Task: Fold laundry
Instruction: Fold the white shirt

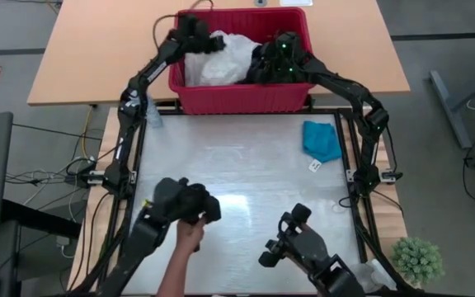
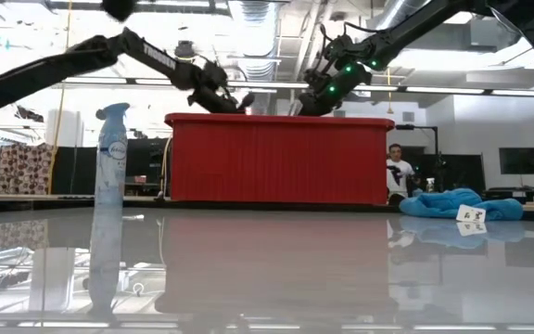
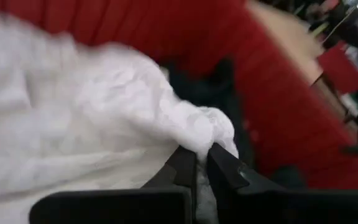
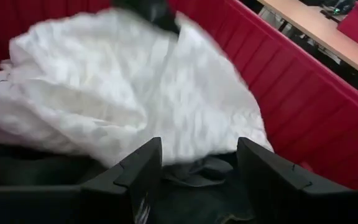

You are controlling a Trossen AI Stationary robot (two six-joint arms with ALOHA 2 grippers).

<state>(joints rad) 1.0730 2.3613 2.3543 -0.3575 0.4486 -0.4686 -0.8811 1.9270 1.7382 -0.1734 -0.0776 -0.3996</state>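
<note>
Folding is barely being started: the white garment point(image 1: 225, 56) is being pinched in the clenched jaws of the left gripper point(image 3: 202, 163) inside the red basket point(image 1: 246, 97), dark clothes point(image 4: 197, 199) beneath. The right gripper point(image 4: 197, 163) is being held released above them. A teal garment point(image 1: 322, 140) is lying unfolded on the bench point(image 1: 237, 173). No long axis can be told in the crumpled white garment.

I count one red basket point(image 1: 237, 97) on my desk point(image 1: 237, 173). One white garment point(image 1: 228, 56) and one dark garment point(image 4: 216, 199) show inside it. One teal garment point(image 1: 322, 140) lies apart, with one small white tag point(image 1: 315, 166) beside it. One spray bottle point(image 2: 111, 158). One potted plant point(image 1: 417, 259).
</note>
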